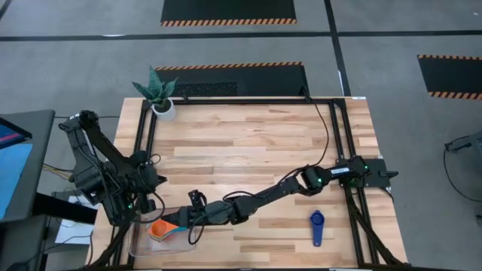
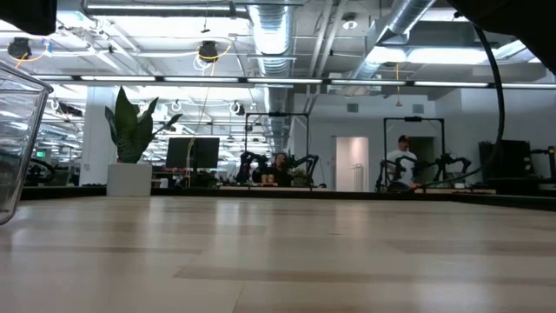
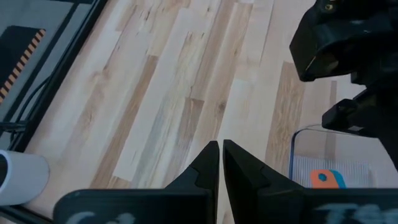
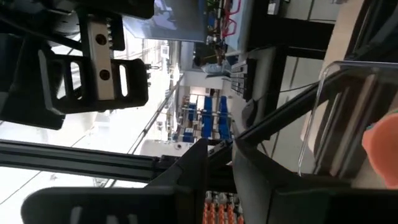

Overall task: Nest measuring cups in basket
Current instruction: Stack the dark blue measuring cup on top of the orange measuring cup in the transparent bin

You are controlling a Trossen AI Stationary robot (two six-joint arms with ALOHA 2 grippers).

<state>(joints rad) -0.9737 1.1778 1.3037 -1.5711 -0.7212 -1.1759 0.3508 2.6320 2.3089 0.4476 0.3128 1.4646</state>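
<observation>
A pale wooden worktop [image 1: 256,150] stands on a grey floor marked with striped mats; the low view looks across it into a bright workshop where people sit at distant benches. The right arm stretches across the worktop to its near left corner, where the clear basket [image 1: 143,242] lies. The right gripper [image 1: 194,220] hovers over the basket's right part, fingers [image 4: 193,168] a narrow way apart with nothing visible between them. The left gripper [image 3: 221,168] waits just beyond the basket, fingers [image 3: 208,165] closed on nothing. Several measuring cups [image 1: 166,229] sit nested in the basket, orange on top. A dark blue cup [image 1: 316,226] lies well apart, near the worktop's right front. A potted plant [image 1: 157,92] stands at the far left corner.
</observation>
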